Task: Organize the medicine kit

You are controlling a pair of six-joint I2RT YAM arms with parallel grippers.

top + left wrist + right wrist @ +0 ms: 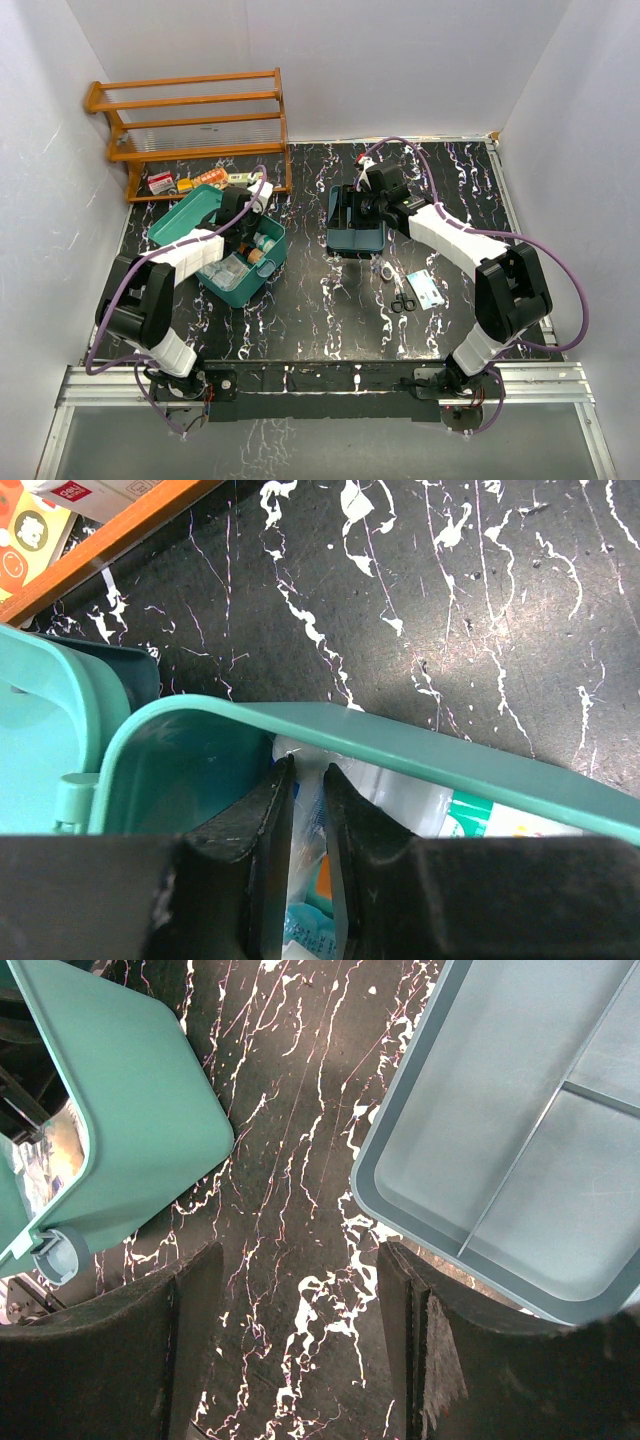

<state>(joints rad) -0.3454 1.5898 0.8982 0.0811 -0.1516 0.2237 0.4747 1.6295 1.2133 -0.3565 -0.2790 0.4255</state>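
The teal-green medicine kit (228, 288) stands open at the left of the table, its lid (185, 218) tilted back. Bottles and packets fill its base. My left gripper (254, 226) reaches down inside the kit (420, 745). Its fingers (268, 810) are closed to a narrow gap (309, 772) on a clear plastic packet (308, 825). My right gripper (345, 212) hangs open over the darker divided tray (520, 1140), holding nothing.
A wooden slatted rack (195, 130) stands at the back left with small boxes (185, 182) on its lowest shelf. Black scissors (403, 303), a blue-and-white card (427, 288) and a small white item (385, 268) lie right of centre. White walls enclose the table.
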